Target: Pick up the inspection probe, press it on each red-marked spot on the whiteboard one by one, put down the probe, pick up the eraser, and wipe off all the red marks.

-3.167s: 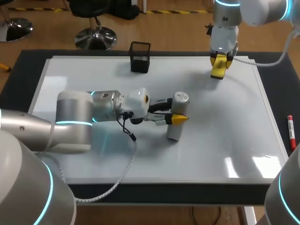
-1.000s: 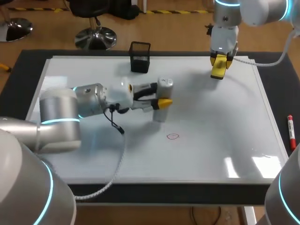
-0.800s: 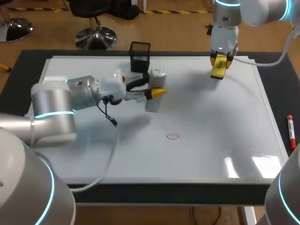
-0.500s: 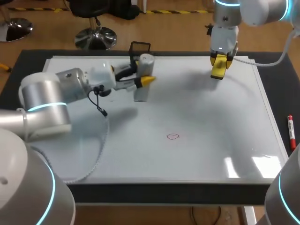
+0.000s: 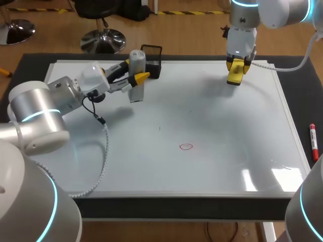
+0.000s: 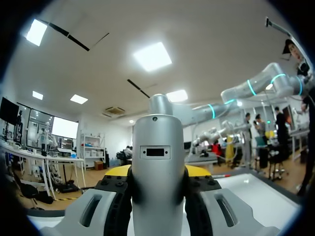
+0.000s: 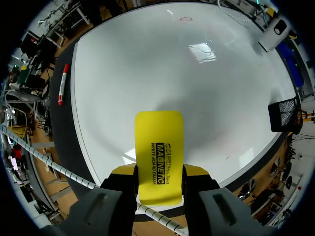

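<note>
Left fingers (image 5: 142, 76): closed on both sides of the grey probe (image 5: 137, 91), just beside the black mesh basket (image 5: 154, 65).
Right fingers (image 7: 195, 171): clamped on the yellow eraser (image 7: 158, 142), over the whiteboard's (image 5: 217, 126) far edge.

The inspection probe (image 5: 137, 59), a grey cylinder with a rounded cap, is held nearly upright over the far left part of the whiteboard (image 5: 227, 166), clamped from two sides by the left gripper (image 5: 132, 71). The eraser (image 5: 234, 78), a flat yellow block with black print, is gripped by the right gripper (image 5: 235, 67) over the board's far right part. One red mark (image 5: 186, 146), a small drawn oval, is seen near the board's middle, well apart from both.
</note>
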Robot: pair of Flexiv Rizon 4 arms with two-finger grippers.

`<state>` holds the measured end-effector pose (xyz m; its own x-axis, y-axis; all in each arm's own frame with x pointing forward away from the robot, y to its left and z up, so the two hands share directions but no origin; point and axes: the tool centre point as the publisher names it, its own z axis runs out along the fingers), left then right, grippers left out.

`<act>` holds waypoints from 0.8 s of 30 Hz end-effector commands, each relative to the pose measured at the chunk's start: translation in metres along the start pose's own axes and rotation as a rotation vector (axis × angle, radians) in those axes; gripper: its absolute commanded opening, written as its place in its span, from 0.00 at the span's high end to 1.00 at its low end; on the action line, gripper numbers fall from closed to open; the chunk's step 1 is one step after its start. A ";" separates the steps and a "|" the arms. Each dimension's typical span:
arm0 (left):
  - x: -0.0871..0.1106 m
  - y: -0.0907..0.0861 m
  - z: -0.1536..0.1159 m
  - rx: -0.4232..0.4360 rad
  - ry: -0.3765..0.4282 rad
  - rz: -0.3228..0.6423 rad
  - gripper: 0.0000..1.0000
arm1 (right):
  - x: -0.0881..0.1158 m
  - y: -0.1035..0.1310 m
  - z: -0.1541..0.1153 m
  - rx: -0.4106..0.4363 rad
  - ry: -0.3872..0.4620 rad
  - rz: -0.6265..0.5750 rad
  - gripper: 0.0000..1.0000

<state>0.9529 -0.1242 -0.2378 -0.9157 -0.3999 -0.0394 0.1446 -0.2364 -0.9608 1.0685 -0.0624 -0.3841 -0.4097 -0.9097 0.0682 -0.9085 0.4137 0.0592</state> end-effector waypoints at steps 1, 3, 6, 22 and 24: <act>-0.008 0.000 -0.010 0.015 -0.028 0.001 1.00 | 0.000 -0.001 -0.002 0.000 0.004 -0.002 1.00; -0.013 0.002 -0.014 0.014 -0.041 0.001 1.00 | 0.000 -0.001 -0.002 0.000 0.004 -0.002 1.00; -0.021 0.005 -0.020 0.017 -0.061 -0.004 1.00 | 0.000 -0.001 -0.002 0.000 0.004 -0.002 1.00; -0.032 0.013 -0.031 0.013 -0.105 -0.017 1.00 | 0.000 -0.001 -0.002 0.000 0.004 -0.002 1.00; -0.031 0.011 -0.031 0.026 -0.105 -0.011 1.00 | 0.000 -0.001 -0.002 0.000 0.004 -0.002 1.00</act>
<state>0.9726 -0.0875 -0.2550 -0.8742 -0.4855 0.0036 0.1395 -0.2583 -0.9559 1.0685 -0.0624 -0.3841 -0.4097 -0.9097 0.0682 -0.9085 0.4136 0.0593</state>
